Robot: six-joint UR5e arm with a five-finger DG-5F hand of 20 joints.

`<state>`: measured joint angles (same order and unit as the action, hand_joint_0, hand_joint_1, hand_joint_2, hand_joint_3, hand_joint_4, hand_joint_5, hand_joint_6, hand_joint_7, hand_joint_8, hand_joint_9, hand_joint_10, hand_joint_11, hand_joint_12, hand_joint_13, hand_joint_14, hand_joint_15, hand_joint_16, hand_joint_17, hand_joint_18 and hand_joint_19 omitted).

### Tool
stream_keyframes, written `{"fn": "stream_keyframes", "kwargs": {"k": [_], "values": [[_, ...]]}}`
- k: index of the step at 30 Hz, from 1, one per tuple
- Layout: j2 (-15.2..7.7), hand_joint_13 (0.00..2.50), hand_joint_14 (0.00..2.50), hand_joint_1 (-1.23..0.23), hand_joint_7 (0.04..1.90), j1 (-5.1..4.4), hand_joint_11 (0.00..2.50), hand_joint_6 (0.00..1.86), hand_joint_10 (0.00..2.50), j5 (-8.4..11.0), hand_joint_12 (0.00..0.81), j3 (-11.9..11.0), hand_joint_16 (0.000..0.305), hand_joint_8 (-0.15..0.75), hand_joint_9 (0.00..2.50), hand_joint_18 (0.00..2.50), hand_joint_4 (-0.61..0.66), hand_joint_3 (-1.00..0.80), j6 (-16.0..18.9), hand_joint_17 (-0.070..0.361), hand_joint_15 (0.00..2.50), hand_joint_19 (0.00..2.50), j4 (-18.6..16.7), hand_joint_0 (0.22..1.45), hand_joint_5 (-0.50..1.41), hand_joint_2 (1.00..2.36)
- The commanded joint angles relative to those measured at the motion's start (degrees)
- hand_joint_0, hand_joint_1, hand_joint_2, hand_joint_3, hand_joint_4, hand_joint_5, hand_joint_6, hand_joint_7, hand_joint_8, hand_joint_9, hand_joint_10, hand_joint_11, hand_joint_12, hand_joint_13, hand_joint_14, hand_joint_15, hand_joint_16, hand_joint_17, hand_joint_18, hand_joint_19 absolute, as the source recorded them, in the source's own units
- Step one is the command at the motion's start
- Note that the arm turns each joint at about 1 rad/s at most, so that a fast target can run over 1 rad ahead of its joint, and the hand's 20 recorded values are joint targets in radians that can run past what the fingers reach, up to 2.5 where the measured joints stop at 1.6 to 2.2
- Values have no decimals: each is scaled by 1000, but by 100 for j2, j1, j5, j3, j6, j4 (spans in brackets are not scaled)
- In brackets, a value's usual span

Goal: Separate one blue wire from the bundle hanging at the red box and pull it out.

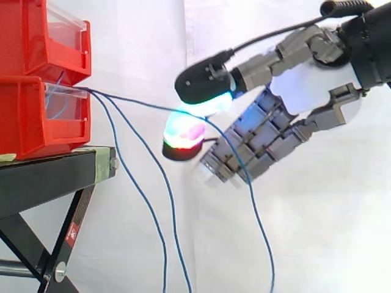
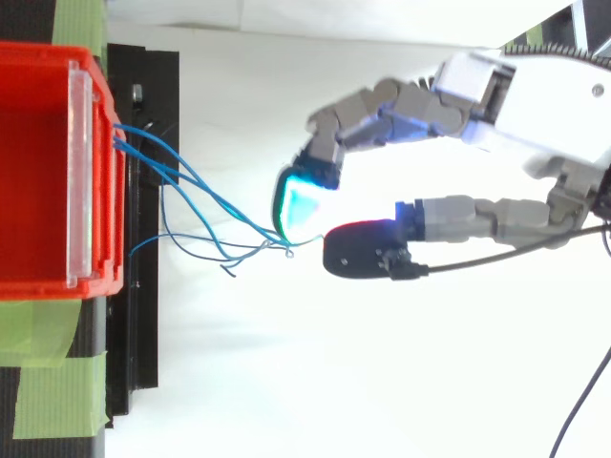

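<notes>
Closest: my hand [image 2: 516, 95], fingers curled, two glowing pads [image 1: 201, 91] closed on one thin blue wire [image 1: 153, 104]. I take it as a pinch, since the wire is drawn nearly straight from the pads and its loose tail drops below my fingers.

Further out: the wire's long axis runs from my pads to the left of the side view, almost level, rising slightly. Any pull should go back along that line, away from the box.

Beyond: the other blue wires [image 2: 205, 194] hang slack and apart from mine, down past the table edge.

Farthest: the red plastic bin [image 1: 30, 122], where all the wires start at the front lip, on the black table [image 1: 49, 174].
</notes>
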<state>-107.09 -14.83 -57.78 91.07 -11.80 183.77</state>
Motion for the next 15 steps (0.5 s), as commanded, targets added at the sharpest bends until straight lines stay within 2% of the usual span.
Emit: {"fn": "stream_keyframes", "kwargs": {"k": [1,3,5,6,15], "values": [[-4,200,7,-669,959,-19,490,920,6,-357,447,7,68,320,442,112,-197,-162,-42,152,415,196,229,441,-125,1758],[-4,206,8,-671,954,-46,503,921,6,-471,450,7,67,320,447,114,-195,-166,-86,152,425,195,308,441,-126,1758],[4,211,8,-672,954,-63,503,921,9,-480,451,7,67,320,449,119,-195,-166,-112,152,425,193,370,442,-126,1757],[-4,238,9,-701,999,-72,480,908,7,-480,455,-2,68,325,475,163,-201,-145,-112,153,402,167,387,456,-123,1692],[-4,246,8,-701,997,-90,469,908,9,-594,456,86,68,326,481,170,-196,-151,-77,152,402,165,590,455,-123,1703]]}}
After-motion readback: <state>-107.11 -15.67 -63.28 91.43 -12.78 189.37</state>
